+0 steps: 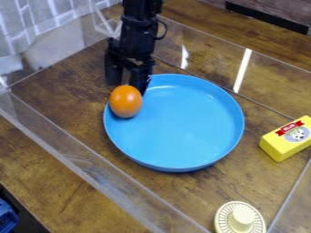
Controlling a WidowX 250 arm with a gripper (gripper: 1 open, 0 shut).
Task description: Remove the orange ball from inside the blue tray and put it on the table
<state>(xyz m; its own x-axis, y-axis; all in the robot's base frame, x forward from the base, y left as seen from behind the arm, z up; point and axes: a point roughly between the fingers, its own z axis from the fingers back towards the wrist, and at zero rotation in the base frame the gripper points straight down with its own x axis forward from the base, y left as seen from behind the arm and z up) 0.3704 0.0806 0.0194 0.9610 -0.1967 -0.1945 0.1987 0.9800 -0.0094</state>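
Resting at the left edge of the blue tray (183, 127), the orange ball (124, 100) sits against or on the raised rim; whether it lies fully inside the rim cannot be determined from this view. The ball is a small smooth sphere, far smaller than the tray. The tray is a large round dish with a shallow rim, and its blue floor is otherwise bare. The tray stands flat on the table (73, 136), a dark wood-grain surface under a glossy clear cover that shows bright streaks of reflected light.

Directly behind the ball, toward the top of the view, the gripper (126, 75) points steeply downward with its black fingers (112, 71) close to the table surface, just outside the tray rim. The jaws stand spread apart and enclose nothing; the ball is near the fingertips but is not between them. Contact between the fingers and the ball cannot be confirmed.

Right of the tray, well apart from the ball, a yellow rectangular block (286, 137) with a red and white label lies on the table. At the lower edge of the view, a small cream round disc (241, 218) is partly cut off by the frame.
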